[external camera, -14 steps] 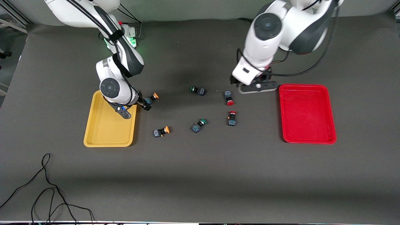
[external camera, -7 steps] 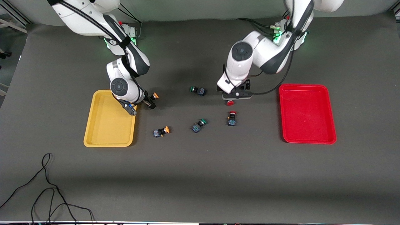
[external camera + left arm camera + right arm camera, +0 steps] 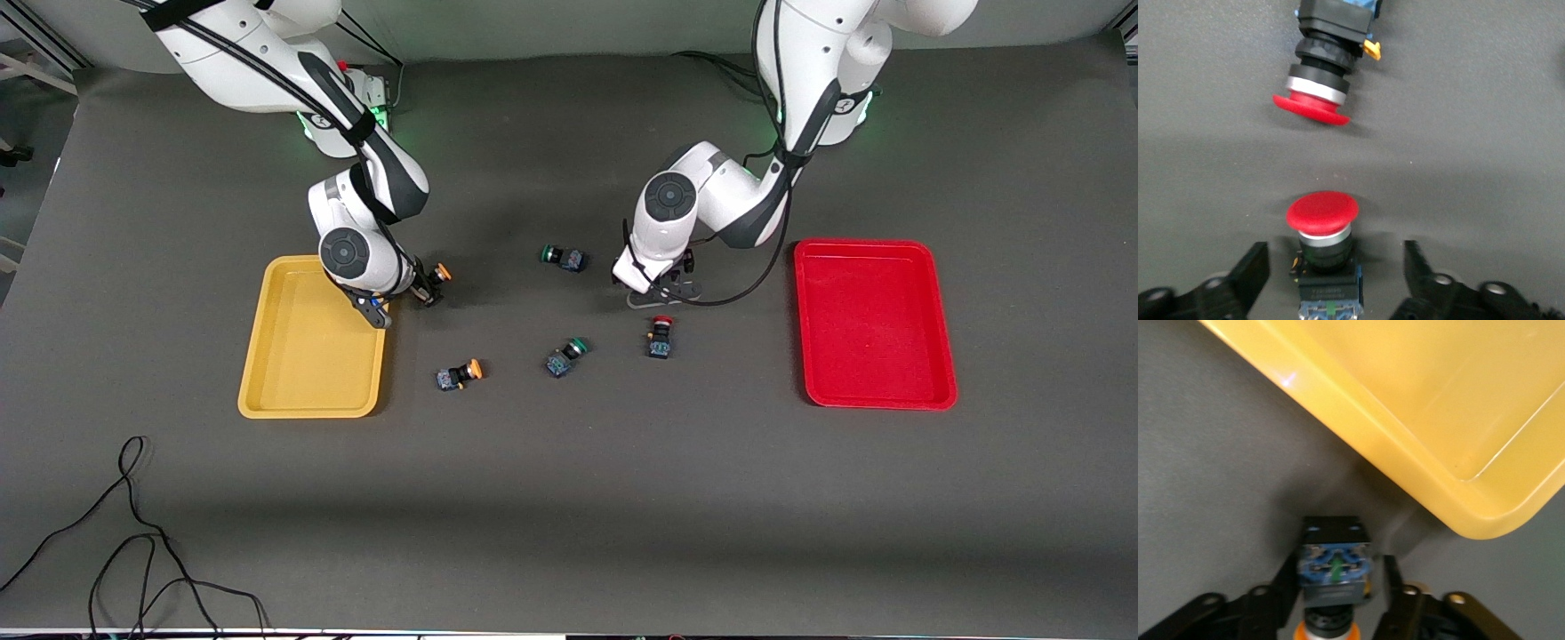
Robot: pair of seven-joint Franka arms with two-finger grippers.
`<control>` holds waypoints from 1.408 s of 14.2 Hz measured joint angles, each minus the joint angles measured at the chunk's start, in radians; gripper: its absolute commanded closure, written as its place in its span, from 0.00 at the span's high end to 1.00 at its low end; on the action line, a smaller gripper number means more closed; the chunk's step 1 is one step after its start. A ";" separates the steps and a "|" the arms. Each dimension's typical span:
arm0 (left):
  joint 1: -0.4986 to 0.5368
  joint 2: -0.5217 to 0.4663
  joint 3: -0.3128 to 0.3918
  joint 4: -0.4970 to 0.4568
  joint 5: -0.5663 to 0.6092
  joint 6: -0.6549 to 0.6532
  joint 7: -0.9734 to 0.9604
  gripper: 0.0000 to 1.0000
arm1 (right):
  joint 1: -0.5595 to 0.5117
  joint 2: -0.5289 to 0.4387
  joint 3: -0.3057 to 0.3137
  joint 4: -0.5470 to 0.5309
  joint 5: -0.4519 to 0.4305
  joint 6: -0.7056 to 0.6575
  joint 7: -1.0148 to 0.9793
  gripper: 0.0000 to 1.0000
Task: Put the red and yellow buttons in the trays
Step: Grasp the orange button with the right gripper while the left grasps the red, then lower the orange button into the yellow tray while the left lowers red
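My right gripper (image 3: 428,288) is low beside the corner of the yellow tray (image 3: 267,356), closing around the dark body of a yellow-capped button (image 3: 1335,565) that still looks to lie on the table. My left gripper (image 3: 1335,259) is open, down at the table, with a red-capped button (image 3: 1323,230) lying between its fingers (image 3: 1253,270); its hand (image 3: 656,292) hides that button in the front view. A second red button (image 3: 659,337) lies just nearer the camera. A second yellow button (image 3: 459,374) lies near the yellow tray. The red tray (image 3: 942,356) stands at the left arm's end.
Two green-capped buttons lie mid-table, one (image 3: 563,258) beside my left gripper and one (image 3: 566,356) nearer the camera. A black cable (image 3: 133,542) trails at the near corner on the right arm's side. The yellow tray's rim (image 3: 1371,447) is close to my right gripper.
My left arm swung in and lowered its open gripper around the red button, covering it in the front view. My right gripper shifted slightly at the yellow button.
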 measured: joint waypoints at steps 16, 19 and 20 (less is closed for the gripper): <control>0.440 -0.235 0.034 0.173 -0.057 -0.588 0.514 0.14 | -0.074 -0.026 -0.259 0.135 -0.008 -0.255 -0.367 1.00; 0.586 -0.212 0.038 0.111 -0.023 -0.538 0.715 0.16 | -0.069 -0.035 -0.267 0.139 -0.026 -0.249 -0.385 1.00; 0.609 -0.188 0.038 0.091 -0.006 -0.489 0.741 0.19 | -0.069 -0.043 -0.271 0.149 -0.028 -0.250 -0.390 1.00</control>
